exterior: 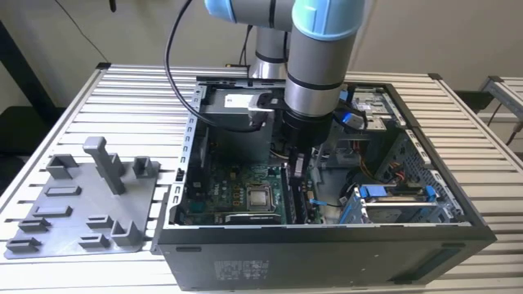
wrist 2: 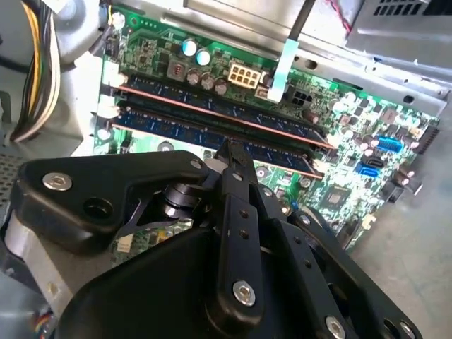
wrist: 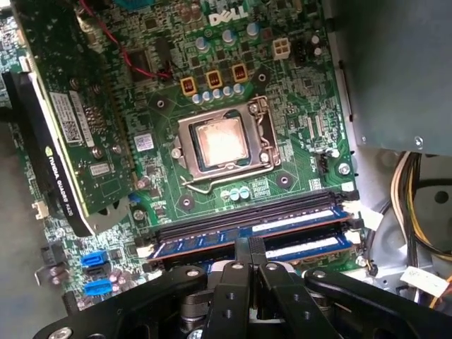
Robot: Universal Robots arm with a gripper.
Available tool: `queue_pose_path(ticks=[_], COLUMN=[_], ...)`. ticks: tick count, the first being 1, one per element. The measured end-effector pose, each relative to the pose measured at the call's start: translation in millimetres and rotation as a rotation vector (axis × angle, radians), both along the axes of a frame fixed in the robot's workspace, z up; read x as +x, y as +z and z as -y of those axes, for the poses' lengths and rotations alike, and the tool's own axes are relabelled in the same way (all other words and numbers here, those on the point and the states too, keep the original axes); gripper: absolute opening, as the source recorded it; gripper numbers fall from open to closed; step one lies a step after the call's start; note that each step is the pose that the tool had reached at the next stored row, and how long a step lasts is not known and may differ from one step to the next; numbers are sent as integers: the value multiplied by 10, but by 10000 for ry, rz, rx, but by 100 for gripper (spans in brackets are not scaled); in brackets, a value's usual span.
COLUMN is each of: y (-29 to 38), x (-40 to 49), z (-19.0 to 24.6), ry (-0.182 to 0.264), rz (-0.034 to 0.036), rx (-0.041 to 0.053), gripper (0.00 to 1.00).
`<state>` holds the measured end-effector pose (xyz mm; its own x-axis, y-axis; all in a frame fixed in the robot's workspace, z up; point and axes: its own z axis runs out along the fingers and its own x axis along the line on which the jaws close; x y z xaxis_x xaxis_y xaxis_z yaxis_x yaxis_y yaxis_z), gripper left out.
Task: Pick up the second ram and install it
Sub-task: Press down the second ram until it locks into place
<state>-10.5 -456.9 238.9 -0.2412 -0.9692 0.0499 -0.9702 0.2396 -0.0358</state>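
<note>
Inside the open computer case point(exterior: 327, 248), my gripper point(exterior: 296, 174) reaches down to the memory slots beside the processor. In both wrist views its black fingers are shut together. Their tips point(wrist 2: 232, 147) point(wrist: 248, 244) rest on the top edge of the second ram point(wrist 2: 162, 131) point(wrist: 198, 246), a long dark strip with blue chips standing in its slot. The fingers sit near the middle of the stick and do not straddle it. Another memory stick point(wrist 2: 212, 99) point(wrist: 311, 247) stands in a parallel slot next to it.
An empty black slot point(wrist: 247, 214) runs alongside the sticks. The bare processor point(wrist: 222, 141), a graphics card point(wrist: 63, 120), the grey power supply point(exterior: 233, 107), a blue-tabbed drive cage point(exterior: 392, 193) and yellow cables point(wrist 2: 35, 70) crowd the case. A grey holder plate point(exterior: 82, 202) lies on the table at the exterior view's left.
</note>
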Motion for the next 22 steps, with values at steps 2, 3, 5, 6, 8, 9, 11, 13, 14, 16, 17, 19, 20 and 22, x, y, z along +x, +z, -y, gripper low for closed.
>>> queue_pose_path(ticks=[2,3,5,6,8,9,11,13,14,16,17,19,20,22], y=[-1,-1,-1,-1,-2,-1,-1,-2,-2,-2,-2,-3,-3,-3], x=[-1,-1,0,0,0,0,-1,-2,-2,-3,-4,-4,-4,-5], z=[0,-1,-1,-1,0,-1,-1,0,0,2,4,5,5,5], ry=[151,222,379,467,601,656,776,901,999,1184,1203,1427,1559,1678], rz=[-106,-170,-272,-306,-334,-330,-328,-330,-334,-346,-346,-356,-359,-362], rx=[13,21,44,98,385,562,765,779,780,775,776,770,768,766], gripper=[11,11,11,11,11,11,11,11,11,11,11,11,11,11])
